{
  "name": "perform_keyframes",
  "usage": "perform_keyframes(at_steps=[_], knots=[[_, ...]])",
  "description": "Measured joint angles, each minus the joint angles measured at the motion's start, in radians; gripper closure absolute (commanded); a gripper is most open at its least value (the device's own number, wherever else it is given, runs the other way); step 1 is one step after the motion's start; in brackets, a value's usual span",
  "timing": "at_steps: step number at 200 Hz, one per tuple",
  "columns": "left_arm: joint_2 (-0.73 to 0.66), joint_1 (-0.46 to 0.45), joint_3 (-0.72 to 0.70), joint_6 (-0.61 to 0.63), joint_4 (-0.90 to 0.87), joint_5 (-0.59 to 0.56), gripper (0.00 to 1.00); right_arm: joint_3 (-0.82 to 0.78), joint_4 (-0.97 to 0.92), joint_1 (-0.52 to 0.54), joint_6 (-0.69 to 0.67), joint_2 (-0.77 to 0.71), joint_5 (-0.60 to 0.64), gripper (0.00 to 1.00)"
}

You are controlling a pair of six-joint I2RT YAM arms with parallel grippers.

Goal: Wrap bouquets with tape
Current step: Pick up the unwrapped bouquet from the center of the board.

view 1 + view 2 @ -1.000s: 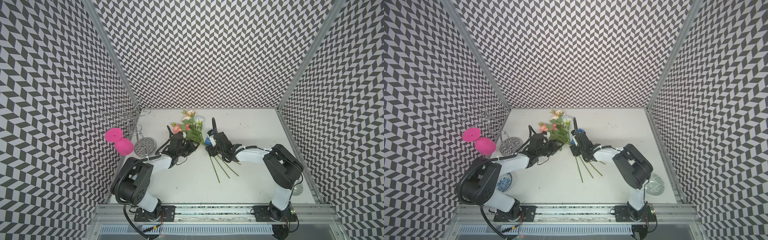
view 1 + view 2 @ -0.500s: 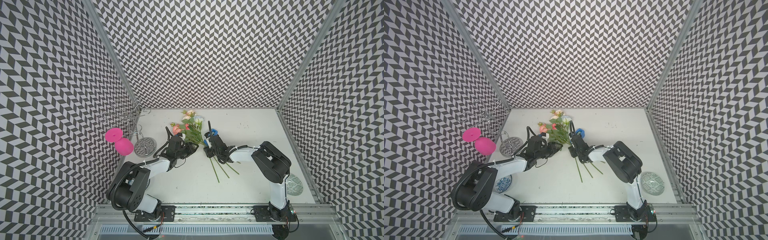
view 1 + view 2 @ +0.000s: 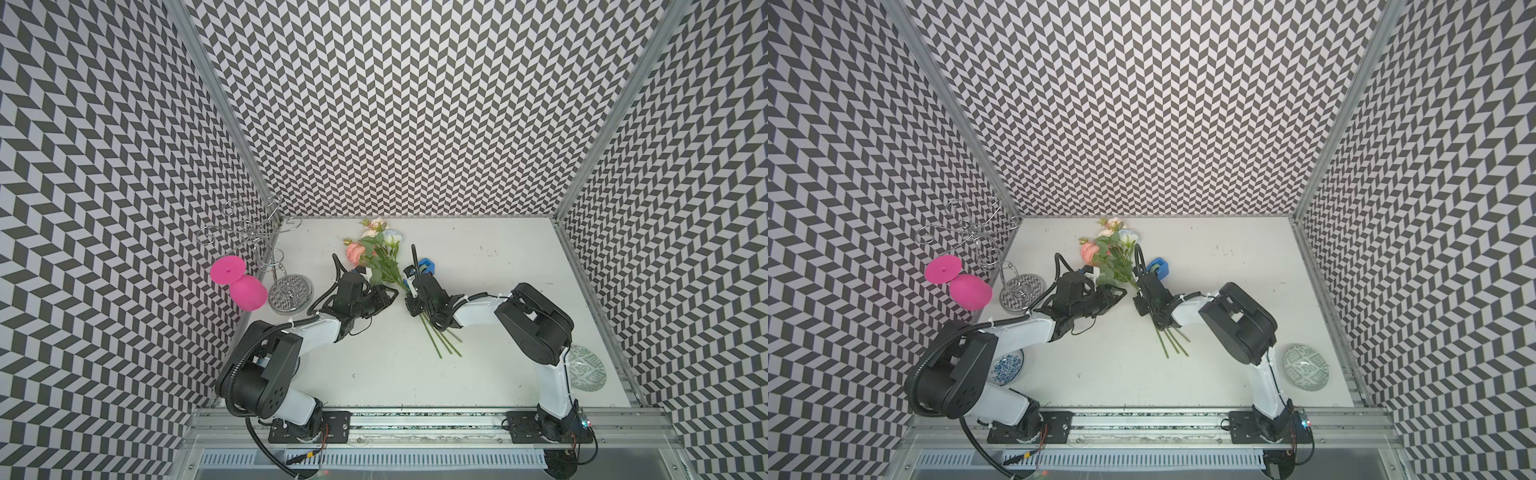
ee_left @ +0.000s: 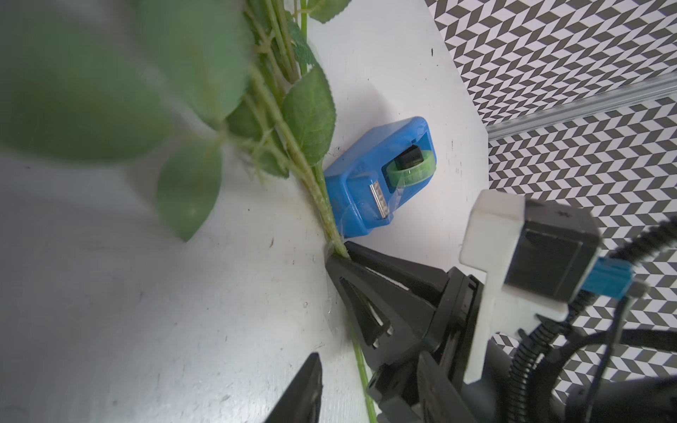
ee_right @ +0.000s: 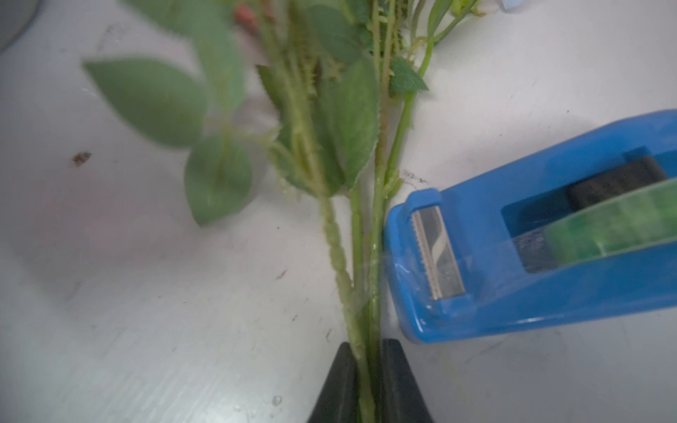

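The bouquets (image 3: 380, 259) (image 3: 1113, 257) lie on the white table with pink, peach and white blooms at the far end and the stem ends (image 3: 440, 343) toward the front. My right gripper (image 5: 364, 353) (image 3: 406, 289) is shut on the bunched stems, just below the leaves. The tape, a blue dispenser (image 5: 513, 263) (image 4: 381, 172) (image 3: 426, 266) with a greenish roll, stands right beside the stems, its cutter facing them. A clear strip seems to run from the cutter to the stems. My left gripper (image 3: 390, 293) (image 3: 1119, 293) stands open, left of the stems, both fingers (image 4: 306, 388) showing.
A pink goblet (image 3: 245, 286) hangs on a wire rack (image 3: 266, 249) at the left wall. A patterned plate (image 3: 586, 368) lies at the right edge by the right arm's base. A blue-and-white dish (image 3: 1007, 365) sits under the left arm.
My right gripper has moved in along the stems and shut on them beside the dispenser. The left gripper has barely moved and stays open.
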Motion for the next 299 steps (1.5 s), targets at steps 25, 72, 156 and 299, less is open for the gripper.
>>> perform_keyframes(at_steps=[25,72,156,299], knots=[[0.007,0.004,0.000,0.000,0.003,0.001,0.55,-0.006,0.015,-0.009,-0.007,0.000,-0.026,1.00],[0.058,0.005,0.000,-0.016,0.039,0.005,0.53,-0.005,0.012,-0.054,-0.035,-0.005,-0.169,1.00],[0.230,-0.003,0.077,-0.066,0.130,0.025,0.24,0.020,-0.096,-0.086,-0.053,-0.057,-0.313,1.00],[0.389,-0.060,0.191,-0.194,0.252,0.028,0.80,0.005,-0.122,-0.090,-0.112,-0.113,-0.392,1.00]])
